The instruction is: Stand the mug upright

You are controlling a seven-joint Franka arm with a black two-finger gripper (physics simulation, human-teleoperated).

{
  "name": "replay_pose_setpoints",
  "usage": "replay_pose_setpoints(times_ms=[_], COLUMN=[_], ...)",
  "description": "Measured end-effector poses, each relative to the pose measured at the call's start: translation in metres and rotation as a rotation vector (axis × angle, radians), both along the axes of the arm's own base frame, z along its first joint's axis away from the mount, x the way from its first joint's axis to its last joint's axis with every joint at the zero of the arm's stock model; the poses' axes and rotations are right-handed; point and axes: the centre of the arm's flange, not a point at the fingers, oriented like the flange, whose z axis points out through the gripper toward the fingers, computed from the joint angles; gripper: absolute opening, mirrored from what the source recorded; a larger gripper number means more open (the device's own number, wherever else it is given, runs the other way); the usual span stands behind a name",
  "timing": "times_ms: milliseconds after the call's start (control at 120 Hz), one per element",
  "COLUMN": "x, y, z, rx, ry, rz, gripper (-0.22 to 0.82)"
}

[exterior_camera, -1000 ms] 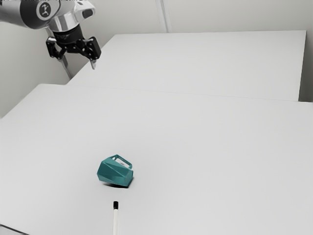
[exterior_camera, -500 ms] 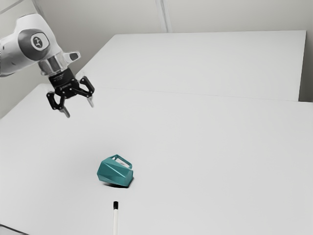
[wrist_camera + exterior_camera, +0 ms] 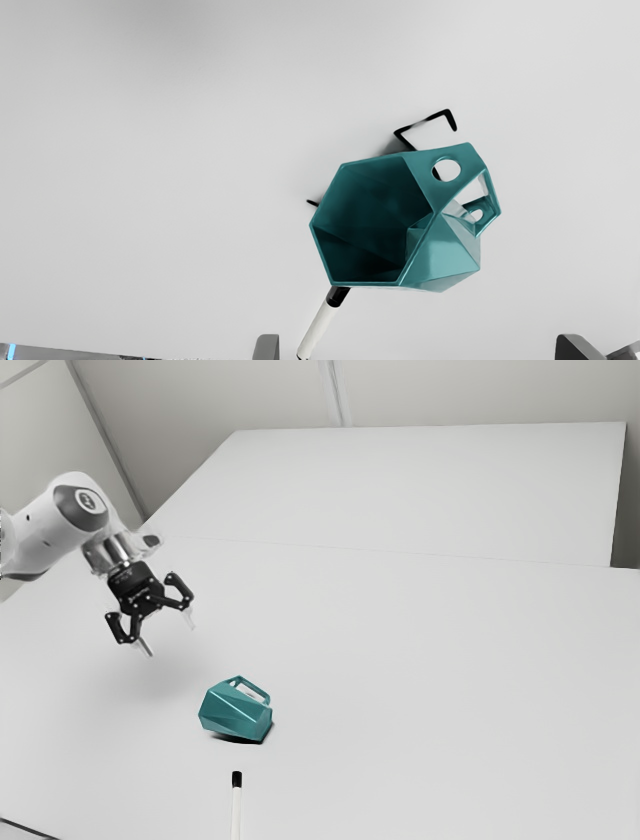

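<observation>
Hanging above the white table (image 3: 450,690) at the exterior view's left, the gripper (image 3: 170,638) was open, its two fingers wide apart. Further toward that view's right, the teal mug (image 3: 235,712) was lying on its side, and near it lay the black-ended white stick (image 3: 236,815).

The exterior view looks from the arm's side, well back and above, slanting down across the desk (image 3: 420,680) to the wall (image 3: 480,390) beyond; the arm (image 3: 60,525) enters from that view's left. The wrist view looks from the arm's hand, past the tips of the tool (image 3: 169,635), down at the desk and into the mouth of the mug (image 3: 235,712), much nearer. Both share the mug, part of the white rod (image 3: 236,810), the desk around them and the tool's fingertips.
</observation>
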Motion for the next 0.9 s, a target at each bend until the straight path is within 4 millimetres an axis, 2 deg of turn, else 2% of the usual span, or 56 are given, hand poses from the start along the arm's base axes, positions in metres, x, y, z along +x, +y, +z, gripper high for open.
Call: replay_pose_setpoints(times_ms=[133,233,342,600,900], x=[-0.014,-0.021,-0.025,-0.022,-0.023], y=[-0.011,-0.008,-0.014,-0.023,-0.049], z=[-0.028,-0.040,-0.060,-0.086,-0.113], rx=[-0.097,-0.149,-0.210,-0.282,-0.345], ry=[0.033,0.036,0.049,0.029,0.029], rz=[0.012,0.040,0.066,0.103,0.123], gripper=[0.60,0.60,0.60,0.60,0.60])
